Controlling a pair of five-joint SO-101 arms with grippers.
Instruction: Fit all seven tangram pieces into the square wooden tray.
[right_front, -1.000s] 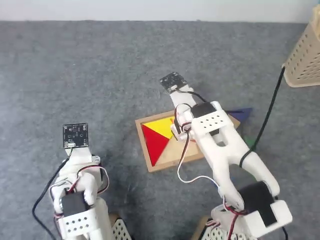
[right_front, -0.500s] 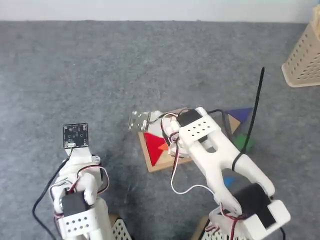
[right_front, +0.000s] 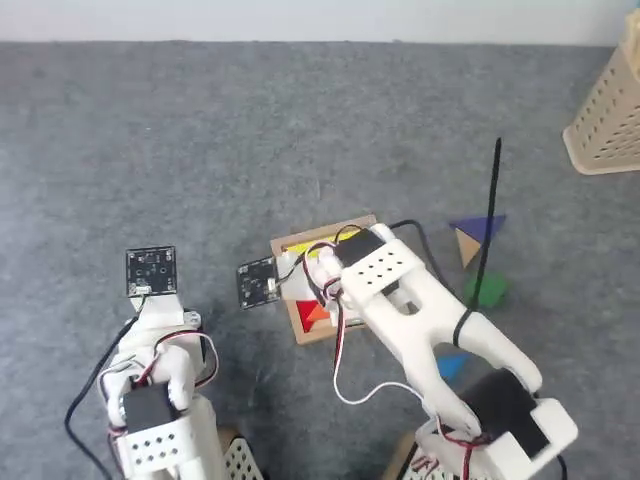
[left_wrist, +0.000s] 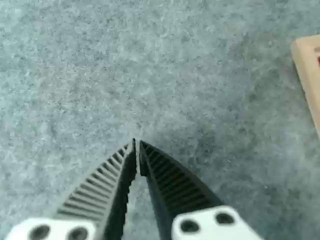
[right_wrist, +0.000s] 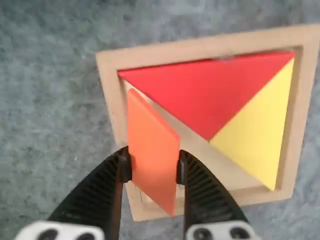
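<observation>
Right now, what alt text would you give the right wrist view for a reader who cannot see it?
The right gripper grips an orange parallelogram over one corner of the square wooden tray, the piece overlapping the rim. A red triangle and a yellow triangle lie flat inside the tray, which sits on grey carpet.

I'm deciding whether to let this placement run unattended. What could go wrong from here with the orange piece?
1. The orange parallelogram piece, held in the right gripper, overlaps the rim of the square wooden tray at one corner. Released like this, it may perch on the rim rather than seat flat.
2. Its other end lies close to the red triangle. Pushing it in could make it ride up on that triangle or shift it.
</observation>
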